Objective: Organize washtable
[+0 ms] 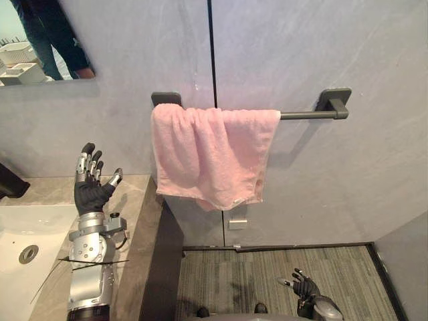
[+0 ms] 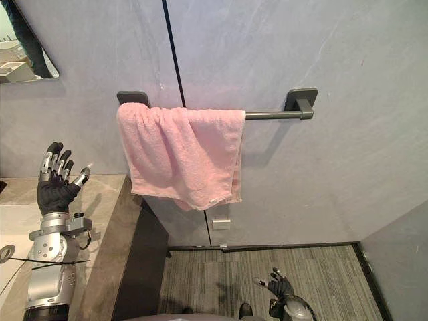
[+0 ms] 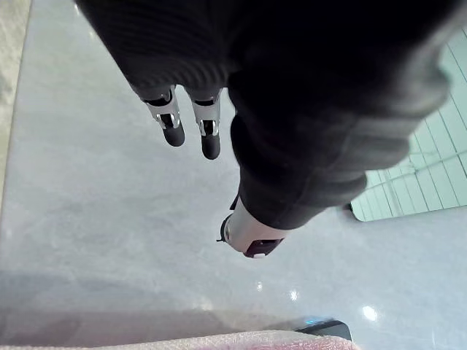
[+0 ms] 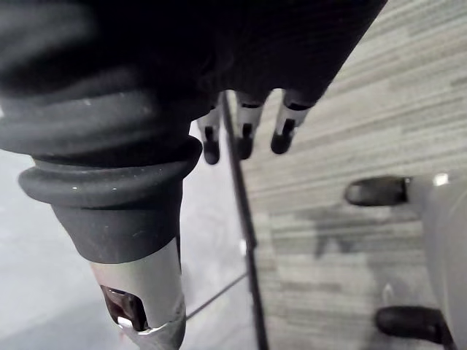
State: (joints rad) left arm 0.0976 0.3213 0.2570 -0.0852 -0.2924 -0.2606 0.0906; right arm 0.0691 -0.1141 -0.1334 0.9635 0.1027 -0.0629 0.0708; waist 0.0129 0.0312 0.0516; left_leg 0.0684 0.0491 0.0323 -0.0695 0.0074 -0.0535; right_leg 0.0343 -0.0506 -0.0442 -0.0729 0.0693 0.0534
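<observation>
Pink terry towel (image 1: 210, 157) hung draped over the dark grey wall bar (image 1: 307, 115), frame centre; I saw my left hand (image 1: 90, 190) spread empty lower left, right hand (image 1: 304, 287) relaxed, empty, bottom right.

The towel (image 1: 212, 154) is soft pink all over. The rail (image 1: 309, 114) under its top is dark grey. The wall (image 1: 348, 180) behind the towel is pale grey with faint white streaks, and a thin black line runs down it. Left of the towel, the counter (image 1: 137, 200) is sandy brown with cloudy marks. Its side is black. The sink (image 1: 40, 221) further left is white. Below the towel, the floor (image 1: 234, 274) has thin grey and dark stripes. The left hand (image 1: 90, 194), left of the towel, is silver and black.
</observation>
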